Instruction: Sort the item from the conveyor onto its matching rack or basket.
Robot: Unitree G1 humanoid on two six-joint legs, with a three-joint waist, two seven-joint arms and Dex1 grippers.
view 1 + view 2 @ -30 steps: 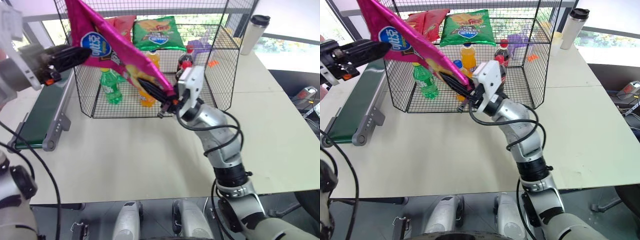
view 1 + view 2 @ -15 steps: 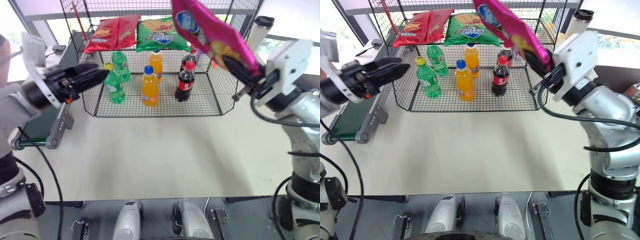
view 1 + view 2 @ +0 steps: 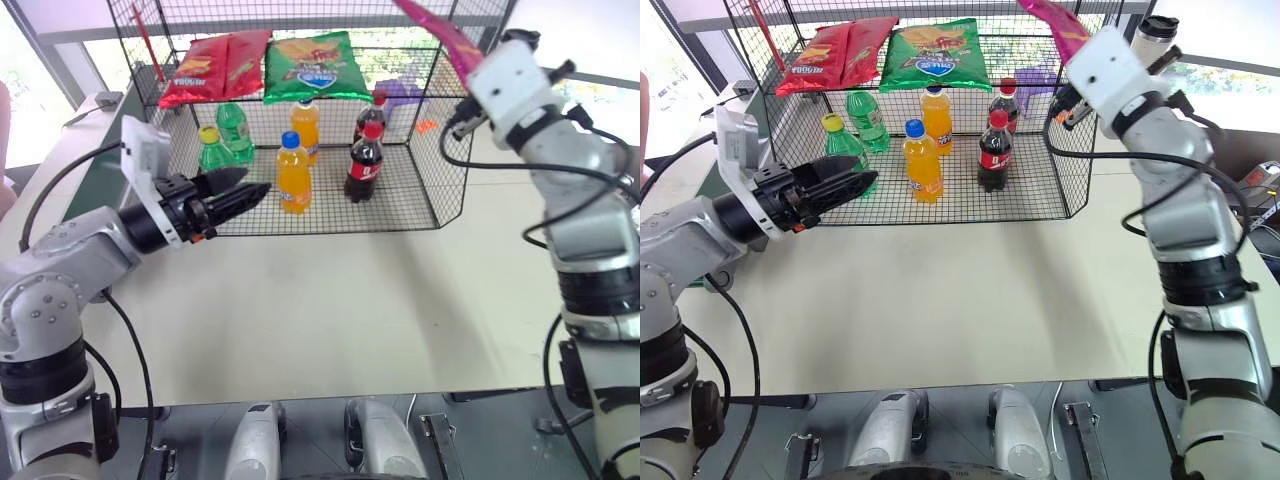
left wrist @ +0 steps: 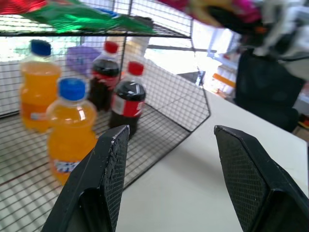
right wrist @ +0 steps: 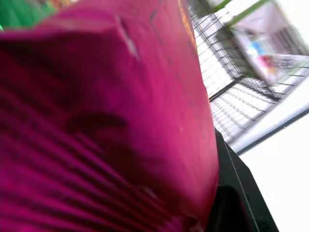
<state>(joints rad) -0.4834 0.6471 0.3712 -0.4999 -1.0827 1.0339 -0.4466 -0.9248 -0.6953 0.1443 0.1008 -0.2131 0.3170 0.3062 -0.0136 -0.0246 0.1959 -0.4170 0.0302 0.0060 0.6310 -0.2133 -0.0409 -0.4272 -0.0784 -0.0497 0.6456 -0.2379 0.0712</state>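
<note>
In the left eye view, I see the right gripper [image 3: 462,78] clamped on the lower edge of the snack bag [image 3: 432,28], which rises up and to the robot's left from the jaws and leaves the top of the view beside the right front corner post of the rack [image 3: 300,215]. I judge the bag to be light, flat and limp, with a glossy film that could slip, so a firm pinch on an edge seam, as here, is the sound hold; squeezing the middle would risk crushing the contents. The left gripper [image 3: 243,192] holds nothing, its jaws slightly apart, hovering over the table [image 3: 330,300] just in front of the rack, well apart from the bag. In the right eye view, the bag [image 3: 1055,20] stands above the right gripper [image 3: 1065,100], close to the level of the upper shelf that carries the red chip bags [image 3: 830,55] and the green chip bag [image 3: 935,55]. In the left wrist view, the left gripper's fingers [image 4: 104,179] stand partly open and empty, facing the bottles [image 4: 72,128] on the mesh floor. In the right wrist view, the bag [image 5: 106,121] lies directly against the gripper, pressed to its dark finger [image 5: 236,193].
</note>
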